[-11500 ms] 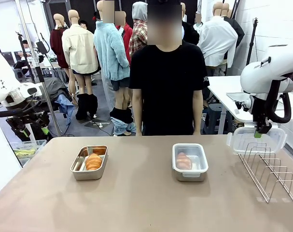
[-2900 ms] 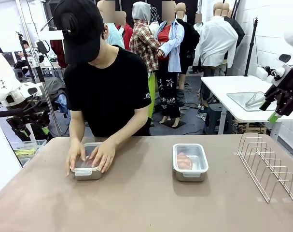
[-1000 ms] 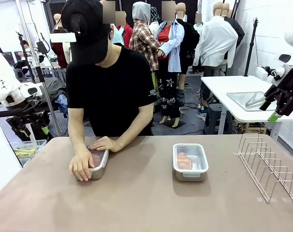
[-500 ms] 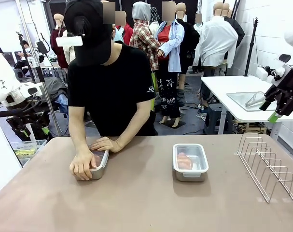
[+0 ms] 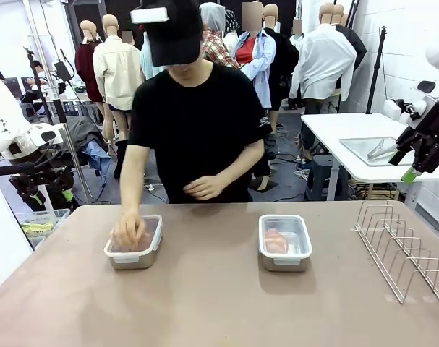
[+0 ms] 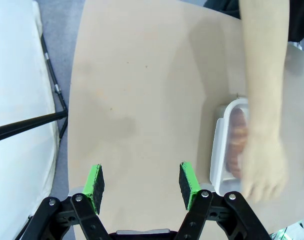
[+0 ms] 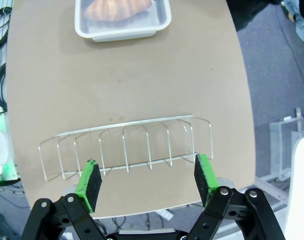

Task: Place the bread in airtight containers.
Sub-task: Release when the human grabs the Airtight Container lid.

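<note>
Bread (image 5: 275,241) lidded in both containers: one mid-frame (image 5: 284,242), one lower left (image 5: 134,242) under person's hand (image 5: 128,233). Long axes toward far edge. Both grippers (image 6: 141,181) (image 7: 147,182) open, empty, well apart; hand nearest.

Two lidded steel containers sit on the table: one at lower left (image 5: 134,249), one right of centre (image 5: 285,242). Each holds one bread roll, two in all (image 5: 275,241) (image 6: 237,140). One wire rack (image 5: 403,249) stands at far right. One person's hand (image 5: 128,233) rests on the left container.

Two lidded containers (image 5: 285,241), bread (image 5: 275,241) inside
</note>
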